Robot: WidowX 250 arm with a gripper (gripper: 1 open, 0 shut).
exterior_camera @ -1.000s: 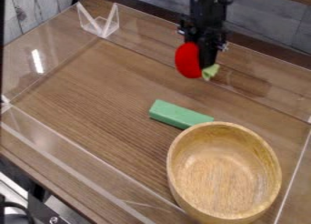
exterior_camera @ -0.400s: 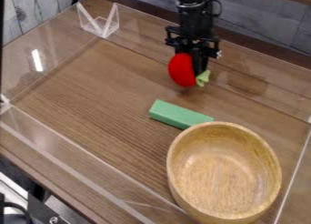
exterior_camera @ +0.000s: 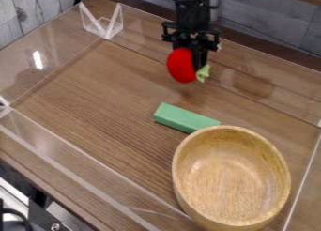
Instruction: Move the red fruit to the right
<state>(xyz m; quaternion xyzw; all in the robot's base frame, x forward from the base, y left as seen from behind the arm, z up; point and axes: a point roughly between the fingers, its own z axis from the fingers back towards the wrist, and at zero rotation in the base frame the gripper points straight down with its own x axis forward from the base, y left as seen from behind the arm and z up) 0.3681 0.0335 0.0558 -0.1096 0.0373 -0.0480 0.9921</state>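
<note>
At the far side of the worktop (exterior_camera: 88,113), the end effector (exterior_camera: 189,49) grasps the red fruit (exterior_camera: 185,65), lifted beyond the green block (exterior_camera: 186,117). Carrying is underway; next it should travel right, then lower and release.

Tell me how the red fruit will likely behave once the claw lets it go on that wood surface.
The red fruit looks rounded, so it may roll a little on the smooth wooden table. It seems a small rigid toy, probably light. Its green stem end could stop a roll. The claw grips it now.
</note>
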